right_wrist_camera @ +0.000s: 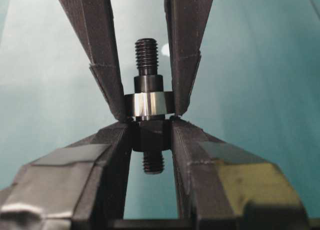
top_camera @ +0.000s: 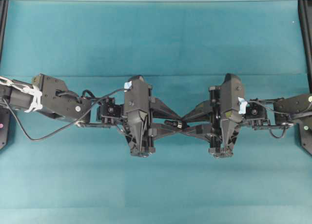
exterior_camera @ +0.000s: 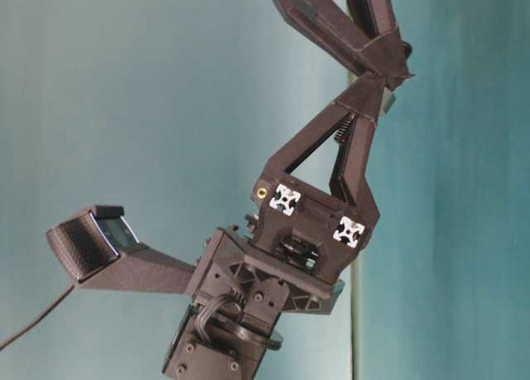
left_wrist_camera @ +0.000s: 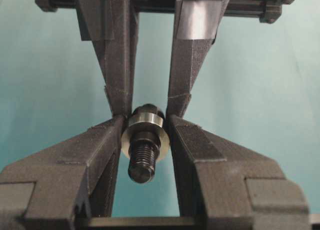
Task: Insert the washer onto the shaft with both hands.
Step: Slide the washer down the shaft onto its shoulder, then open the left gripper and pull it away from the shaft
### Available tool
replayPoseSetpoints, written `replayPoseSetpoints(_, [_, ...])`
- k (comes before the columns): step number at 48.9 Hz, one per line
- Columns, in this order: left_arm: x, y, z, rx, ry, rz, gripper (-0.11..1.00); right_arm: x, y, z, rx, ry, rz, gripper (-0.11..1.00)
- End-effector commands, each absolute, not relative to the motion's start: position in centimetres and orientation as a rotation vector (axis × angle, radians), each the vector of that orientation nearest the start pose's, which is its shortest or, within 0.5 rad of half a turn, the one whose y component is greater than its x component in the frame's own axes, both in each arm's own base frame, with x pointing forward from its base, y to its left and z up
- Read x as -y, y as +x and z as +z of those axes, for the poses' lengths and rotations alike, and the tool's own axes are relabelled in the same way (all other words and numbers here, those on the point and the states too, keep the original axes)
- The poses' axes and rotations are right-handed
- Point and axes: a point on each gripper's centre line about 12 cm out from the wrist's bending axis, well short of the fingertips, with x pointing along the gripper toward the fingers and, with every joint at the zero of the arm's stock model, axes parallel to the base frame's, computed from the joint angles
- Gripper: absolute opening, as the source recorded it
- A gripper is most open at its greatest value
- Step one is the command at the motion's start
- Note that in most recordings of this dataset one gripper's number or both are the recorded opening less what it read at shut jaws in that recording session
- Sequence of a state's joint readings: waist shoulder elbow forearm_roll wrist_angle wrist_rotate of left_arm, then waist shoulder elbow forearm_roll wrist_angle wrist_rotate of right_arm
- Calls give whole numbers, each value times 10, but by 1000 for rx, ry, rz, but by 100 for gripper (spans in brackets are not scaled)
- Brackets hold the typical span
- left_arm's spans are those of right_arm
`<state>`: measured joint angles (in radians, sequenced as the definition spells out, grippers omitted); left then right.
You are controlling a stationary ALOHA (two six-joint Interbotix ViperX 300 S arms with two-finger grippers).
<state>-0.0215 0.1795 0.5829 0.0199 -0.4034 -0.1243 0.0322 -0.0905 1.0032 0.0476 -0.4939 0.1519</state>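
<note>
Above the teal surface [top_camera: 156, 33], the left pincer [left_wrist_camera: 145, 121] is part-closed, its tips clamping the washer [left_wrist_camera: 145, 131], which sits around the shaft [right_wrist_camera: 149, 121]. The right pincer [right_wrist_camera: 148, 121], meeting it tip to tip, is closed tight on the shaft's thick middle.

Matte black latticed arms [top_camera: 58, 99], black cables [top_camera: 48, 131], blue tape tags [top_camera: 242, 105].

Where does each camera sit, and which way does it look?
Overhead: above the table, looking down; both arms show.
Table-level: low, beside the arms, looking across at them.
Left wrist: on left end effector, facing washer.
Right wrist: on right end effector, facing shaft.
Wrist views share washer on shaft.
</note>
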Motion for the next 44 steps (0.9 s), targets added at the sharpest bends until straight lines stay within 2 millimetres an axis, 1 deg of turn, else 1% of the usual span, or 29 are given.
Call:
replayPoseSetpoints(1, [13, 445, 173, -333, -96, -18, 37, -6, 330, 156, -383, 179, -34, 0])
replayPoseSetpoints(9, [11, 446, 174, -328, -107, -14, 37, -7, 330, 156, -386, 179, -33, 0])
replayPoseSetpoints(24, [0, 446, 175, -347, -140, 20, 37, -7, 329, 155, -389, 179, -33, 0])
replayPoseSetpoints(25, [0, 446, 176, -345, -139, 19, 39, -6, 329, 155, -389, 179, -35, 0])
replayPoseSetpoints(26, [0, 446, 177, -344, -139, 19, 43, -6, 329, 155, -389, 179, -35, 0])
replayPoseSetpoints(31, [0, 445, 180, -337, -137, 18, 75, -6, 329, 154, -395, 179, -35, 0])
replayPoseSetpoints(35, [0, 444, 183, -333, -132, 17, 93, -6, 328, 152, -409, 179, -36, 0])
replayPoseSetpoints(37, [0, 444, 183, -333, -125, 16, 95, -6, 328, 152, -415, 178, -35, 0])
replayPoseSetpoints(44, [0, 442, 183, -345, -123, 15, 92, -7, 328, 151, -420, 169, -29, 0])
